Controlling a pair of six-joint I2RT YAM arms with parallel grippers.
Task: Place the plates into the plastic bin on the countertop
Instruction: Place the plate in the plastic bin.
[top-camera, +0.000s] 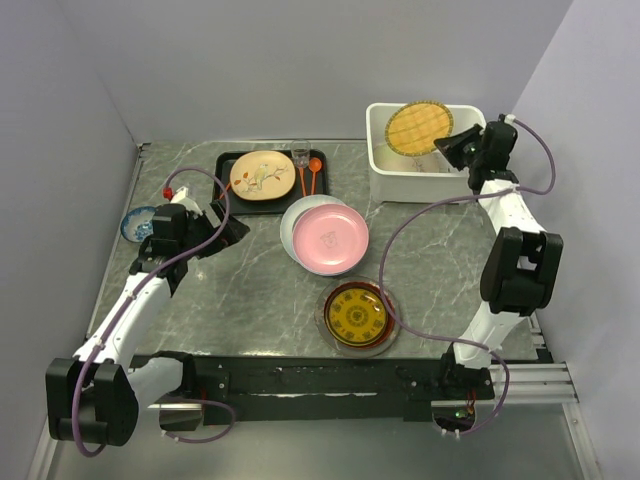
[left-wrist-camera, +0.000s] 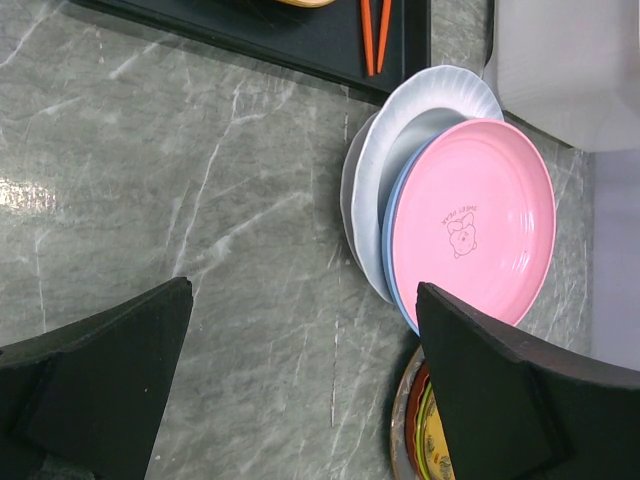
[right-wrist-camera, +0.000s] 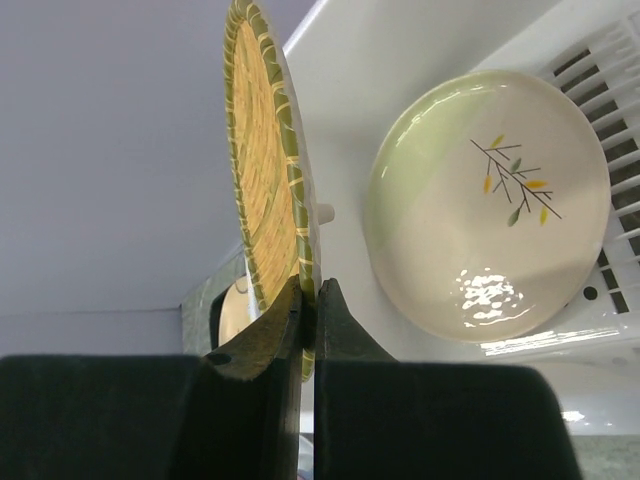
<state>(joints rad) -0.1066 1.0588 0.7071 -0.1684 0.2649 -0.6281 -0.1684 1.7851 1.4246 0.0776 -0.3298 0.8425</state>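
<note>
Since only one plate lies inside the plastic bin (top-camera: 395, 183) and a second hangs over it, the task looks early, about a third through at best. Nearest, the gold-patterned plate (top-camera: 357, 317) lies on a dark red plate and a larger clear one, untouched. The left end effector (left-wrist-camera: 300, 390) hovers over bare bench left of the stack, fingers wide apart, holding nothing. Mid-bench, the pink plate (top-camera: 330, 240) sits above the white plate (top-camera: 295, 215). Further back, the cream floral plate (top-camera: 262, 175) rests on the black tray (left-wrist-camera: 250, 40) beside the orange utensils (top-camera: 314, 172). Far right, the bin holds the pale green sprig plate (right-wrist-camera: 490, 200). The right end effector (right-wrist-camera: 308, 310) is clamped on the rim of the yellow-green woven-look plate (top-camera: 420, 127), held on edge above the bin, not yet released. At least seven plates are left outside. A bluish rim shows between pink and white, and that is another plate. The top view hides most of the bin floor.
</note>
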